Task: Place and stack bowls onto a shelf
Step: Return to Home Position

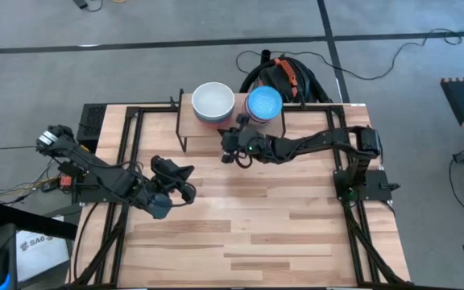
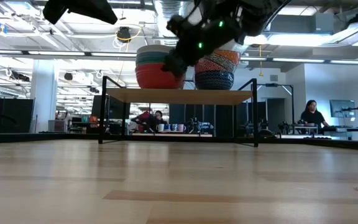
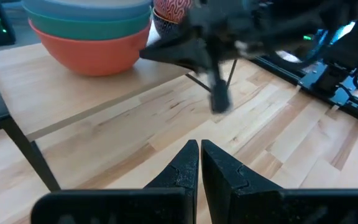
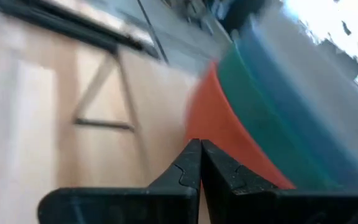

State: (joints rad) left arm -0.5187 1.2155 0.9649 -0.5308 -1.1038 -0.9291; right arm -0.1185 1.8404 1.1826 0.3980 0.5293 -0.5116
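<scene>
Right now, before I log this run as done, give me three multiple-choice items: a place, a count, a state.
1. Where is the right gripper? A by the front edge of the shelf; B at the table's near edge; C inside a bowl.
2. How many bowl stacks stand on the shelf? A one; B two; C four.
3. The left gripper is: A wide open; B shut on a bowl; C shut, empty.
Answers: 1 A, the high view shows it just before the shelf. 2 B, one topped by the white bowl, one by the light blue bowl. 3 C, it is closed with nothing between.
</scene>
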